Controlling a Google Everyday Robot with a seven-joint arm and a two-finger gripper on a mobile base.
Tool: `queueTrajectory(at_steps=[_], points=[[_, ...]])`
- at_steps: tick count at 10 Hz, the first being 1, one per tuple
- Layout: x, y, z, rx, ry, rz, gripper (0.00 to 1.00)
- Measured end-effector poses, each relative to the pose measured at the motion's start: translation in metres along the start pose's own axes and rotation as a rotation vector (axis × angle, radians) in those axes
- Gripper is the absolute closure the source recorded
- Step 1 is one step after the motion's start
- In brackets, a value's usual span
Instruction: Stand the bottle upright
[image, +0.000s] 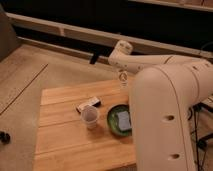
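My gripper (123, 79) is small, slim and cream-white with a round mark. It hangs above the far edge of the wooden table (65, 145). My gripper (122, 69) hangs from the white arm's end joint (121, 51). The bulk of my white arm (165, 110) fills the right side of the view and hides the table's right edge.
A translucent plastic cup (90, 117) stands mid-table. A flat black-and-white box (88, 105) lies just behind it. A green bowl (113, 126) holding a blue-grey pad (123, 120) sits to the cup's right. A dark rail wall runs behind the table.
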Motion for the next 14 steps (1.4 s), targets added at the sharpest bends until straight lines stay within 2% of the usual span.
queueTrajectory(at_steps=[5,6,8,12,13,14], points=[[-0.025,0.012,-0.006,-0.132,-0.164,-0.116,1.00],[-0.033,0.005,-0.011,-0.161,-0.202,-0.105,1.00],[-0.041,-0.023,-0.019,-0.190,-0.256,-0.052,1.00],[-0.044,-0.018,-0.020,-0.202,-0.267,-0.054,1.00],[-0.051,-0.017,-0.023,-0.215,-0.292,-0.067,1.00],[-0.060,-0.009,-0.028,-0.243,-0.330,-0.093,1.00]])
